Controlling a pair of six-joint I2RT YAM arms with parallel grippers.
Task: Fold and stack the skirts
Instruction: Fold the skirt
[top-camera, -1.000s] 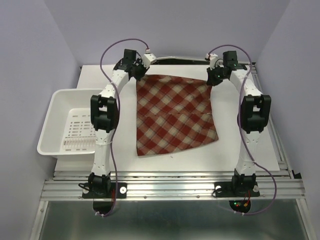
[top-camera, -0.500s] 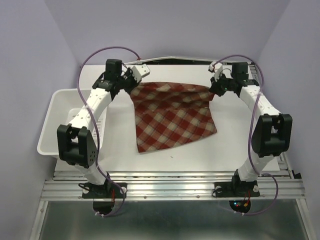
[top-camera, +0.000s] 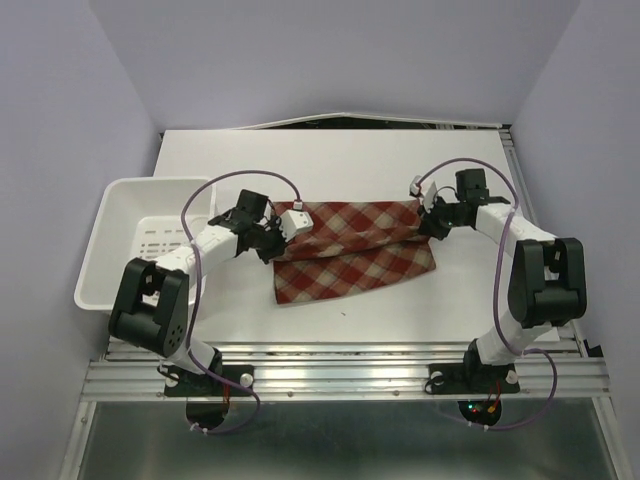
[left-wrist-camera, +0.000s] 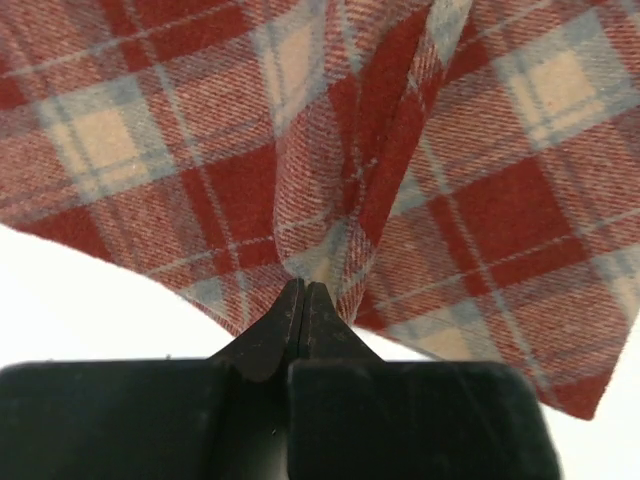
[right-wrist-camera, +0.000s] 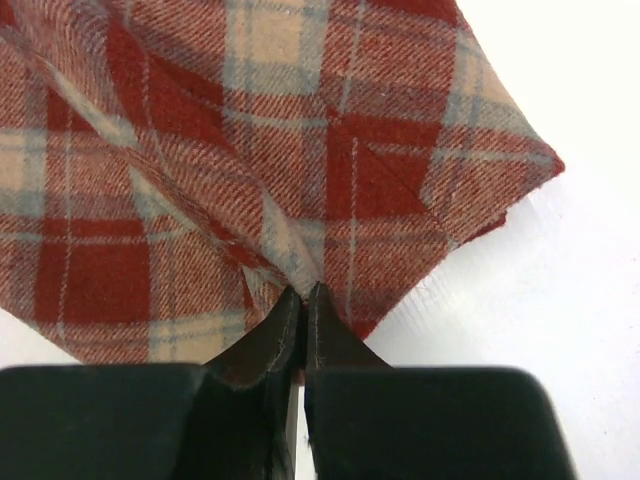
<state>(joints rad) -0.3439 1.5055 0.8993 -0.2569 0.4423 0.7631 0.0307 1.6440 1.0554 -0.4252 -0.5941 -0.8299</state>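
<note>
One red, maroon and cream plaid skirt (top-camera: 350, 250) lies on the white table, its far half lifted and drawn toward the near edge over the lower half. My left gripper (top-camera: 272, 240) is shut on the skirt's left far corner, pinching the cloth (left-wrist-camera: 330, 230) between closed jaws. My right gripper (top-camera: 428, 222) is shut on the right far corner, the cloth (right-wrist-camera: 300, 200) bunched at its fingertips. Both hold the folded edge just above the near half. No other skirt shows.
A white perforated plastic basket (top-camera: 125, 255) stands at the table's left edge, beside the left arm. The aluminium rail (top-camera: 340, 375) with both arm bases runs along the near edge. Bare white table (top-camera: 330, 165) lies behind the skirt.
Both grippers have pulled the skirt's far edge from the back of the table toward the near side, folding the far half over the near half. The arms have dropped lower.
</note>
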